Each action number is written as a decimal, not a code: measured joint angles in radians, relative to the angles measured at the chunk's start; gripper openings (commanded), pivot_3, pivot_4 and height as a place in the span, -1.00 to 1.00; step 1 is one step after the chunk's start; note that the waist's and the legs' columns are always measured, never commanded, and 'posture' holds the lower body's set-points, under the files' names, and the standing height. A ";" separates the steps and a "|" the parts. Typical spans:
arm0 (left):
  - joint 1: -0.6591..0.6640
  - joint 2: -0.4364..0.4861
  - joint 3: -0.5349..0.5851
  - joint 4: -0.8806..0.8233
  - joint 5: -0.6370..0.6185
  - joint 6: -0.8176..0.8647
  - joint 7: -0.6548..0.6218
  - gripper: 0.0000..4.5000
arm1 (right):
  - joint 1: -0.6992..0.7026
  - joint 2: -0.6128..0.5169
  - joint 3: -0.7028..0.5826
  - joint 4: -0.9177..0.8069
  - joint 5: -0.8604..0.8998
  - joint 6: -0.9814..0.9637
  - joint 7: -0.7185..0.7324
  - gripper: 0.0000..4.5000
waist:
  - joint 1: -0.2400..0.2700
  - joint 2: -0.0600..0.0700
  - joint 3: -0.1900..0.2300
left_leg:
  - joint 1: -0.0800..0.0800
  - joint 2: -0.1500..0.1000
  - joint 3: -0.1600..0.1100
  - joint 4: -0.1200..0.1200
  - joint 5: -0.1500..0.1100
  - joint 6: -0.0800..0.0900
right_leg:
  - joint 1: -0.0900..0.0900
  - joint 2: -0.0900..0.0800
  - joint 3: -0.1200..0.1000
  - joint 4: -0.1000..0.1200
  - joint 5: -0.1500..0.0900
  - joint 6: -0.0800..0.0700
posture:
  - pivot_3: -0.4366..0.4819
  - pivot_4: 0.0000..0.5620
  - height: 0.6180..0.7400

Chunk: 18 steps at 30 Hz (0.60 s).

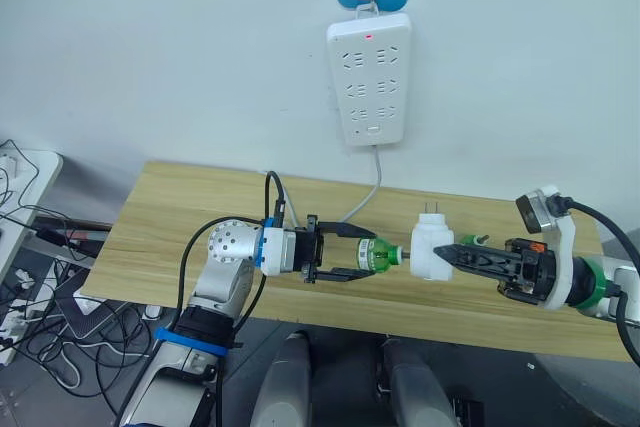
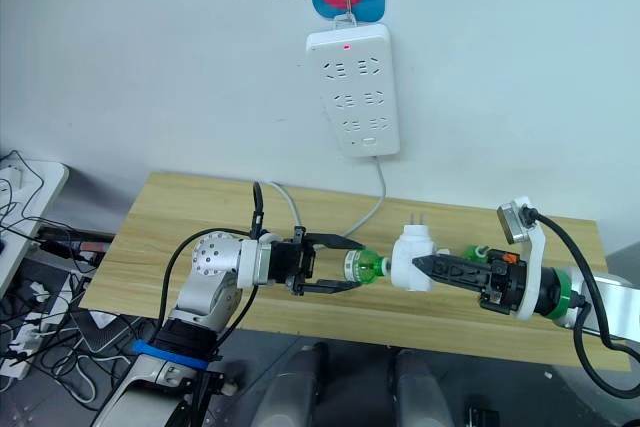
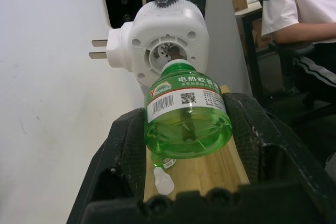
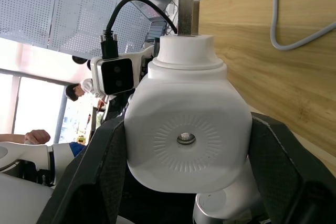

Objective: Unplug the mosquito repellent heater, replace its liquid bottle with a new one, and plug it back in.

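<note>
- White wall behind, with a hanging power strip (image 1: 369, 77) on a hook; a wooden table (image 1: 180, 217) stands below it. Places below are given relative to the strip.
- Right gripper (image 1: 447, 252): fingers clamped on the sides of the mosquito repellent heater (image 1: 430, 245), held in the air below the strip and a little to its right, above the table. Prongs point up toward the strip, unplugged.
- Left gripper (image 1: 352, 252): fingers closed on the green liquid bottle (image 1: 376, 255), held level below the strip, its neck pointing at the heater's round socket. In the left wrist view the neck sits at the opening; whether the threads have caught, I cannot tell.
- Handling, judged: heater is light, hard, smooth plastic with rounded sides, so it may slip or twist under a turning load. Hold across the broad flanks, clear of prongs and socket.
- Bottle likely light, rigid, slick at the label; the neck is the weak point. Grip the body, keep it in line with the socket.
- A small white cap (image 3: 163, 180) lies on the table under the bottle.
</note>
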 measured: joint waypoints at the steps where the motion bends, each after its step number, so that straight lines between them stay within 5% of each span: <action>1: -0.001 0.000 0.000 0.000 0.000 0.000 -0.003 -0.04 | 0.000 0.000 0.000 0.002 0.000 0.003 0.000 0.29 | 0.000 0.000 0.000 | 0.000 0.000 0.000 0.000 0.000 0.000 | 0.000 0.000 0.000 0.000 0.000 0.000 | 0.29 0.16 1.00; 18: -0.020 -0.008 0.005 0.023 0.005 -0.004 -0.015 -0.04 | -0.008 -0.018 0.026 -0.007 0.000 -0.008 -0.001 0.29 | 0.000 0.000 0.000 | 0.000 0.000 0.000 0.000 0.000 0.000 | 0.000 0.000 0.000 0.000 0.000 0.000 | 0.30 0.17 1.00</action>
